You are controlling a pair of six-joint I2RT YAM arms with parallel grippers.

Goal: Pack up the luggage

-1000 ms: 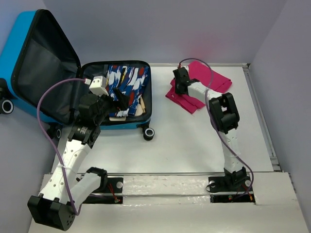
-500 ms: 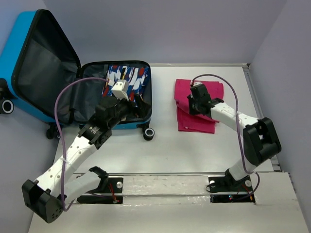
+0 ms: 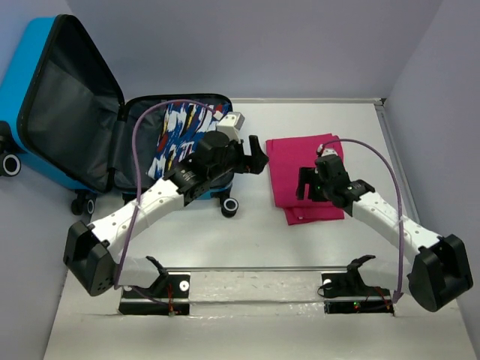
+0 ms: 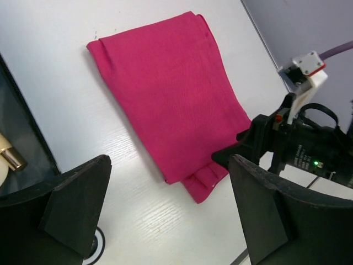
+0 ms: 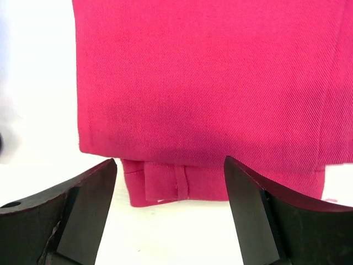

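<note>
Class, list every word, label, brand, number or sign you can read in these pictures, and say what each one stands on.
None: no text can be read in any view.
The luggage shows only blue shell and grey lining.
The pouch bears a pattern, no letters.
The cloth is plain pink.

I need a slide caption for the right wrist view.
Open right gripper above the edge of a folded pink cloth.

Bright blue luggage (image 3: 19,75), magenta cloth (image 3: 289,169), blue-white-red pouch (image 3: 176,127).
</note>
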